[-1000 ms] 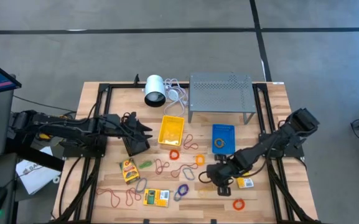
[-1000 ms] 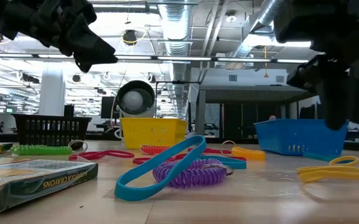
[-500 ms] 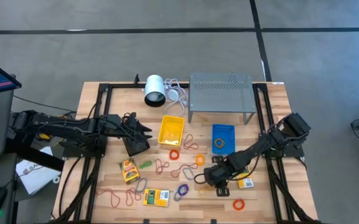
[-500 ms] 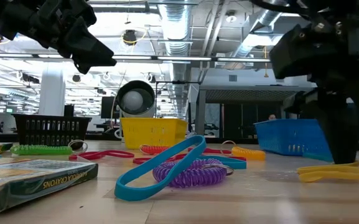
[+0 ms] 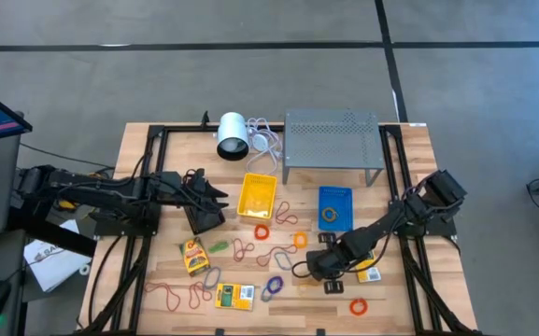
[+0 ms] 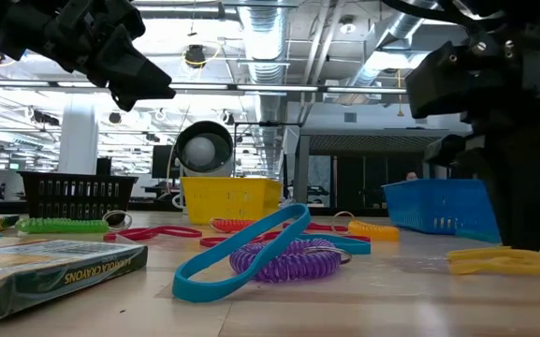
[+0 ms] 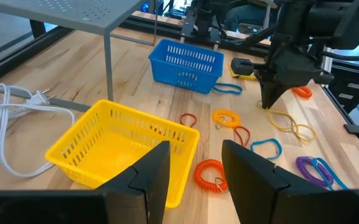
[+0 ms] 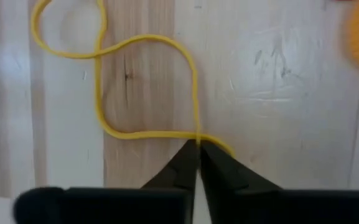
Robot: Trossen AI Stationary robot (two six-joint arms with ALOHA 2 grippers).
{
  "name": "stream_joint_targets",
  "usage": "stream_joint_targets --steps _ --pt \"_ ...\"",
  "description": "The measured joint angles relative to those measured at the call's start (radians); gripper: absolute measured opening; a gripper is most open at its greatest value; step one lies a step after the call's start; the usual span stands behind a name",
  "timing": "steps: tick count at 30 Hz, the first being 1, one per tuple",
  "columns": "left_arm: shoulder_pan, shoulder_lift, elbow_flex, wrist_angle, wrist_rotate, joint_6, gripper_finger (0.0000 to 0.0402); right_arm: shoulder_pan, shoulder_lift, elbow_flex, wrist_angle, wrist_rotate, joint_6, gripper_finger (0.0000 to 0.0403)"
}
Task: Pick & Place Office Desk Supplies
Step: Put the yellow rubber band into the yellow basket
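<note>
Left gripper (image 5: 215, 198) hovers above the table (image 5: 400, 289), fingers (image 7: 148, 180) apart, nothing between them. One black bin (image 5: 204, 217) sits just under and beside it; one yellow bin (image 5: 257, 195) lies just past its tips.

Packets: three counted. One (image 5: 192, 255) is near the left gripper, one (image 5: 234, 296) lies between the two grippers at the table's near edge, and one (image 5: 369, 274) sits just beside the right gripper.

Right gripper (image 5: 302, 268) is down at the tabletop, fingertips together, pinched on one yellow rubber band (image 8: 135, 81) that lies looped flat on the wood. One blue bin (image 5: 335, 207) stands near it, on the far side. One orange loop (image 5: 358, 306) lies near it, toward the table's near edge.
</note>
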Motion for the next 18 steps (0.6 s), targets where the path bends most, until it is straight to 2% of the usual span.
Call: stream_joint_targets --steps 9,18 --pt "0.0 0.0 0.0 0.005 0.0 -0.004 0.0142 0.008 -0.05 -0.007 0.003 0.051 0.042 0.0002" --pt "-0.007 0.001 0.0 0.058 0.02 -0.033 0.0142 -0.016 -0.296 -0.002 0.062 0.168 0.046 0.0001"
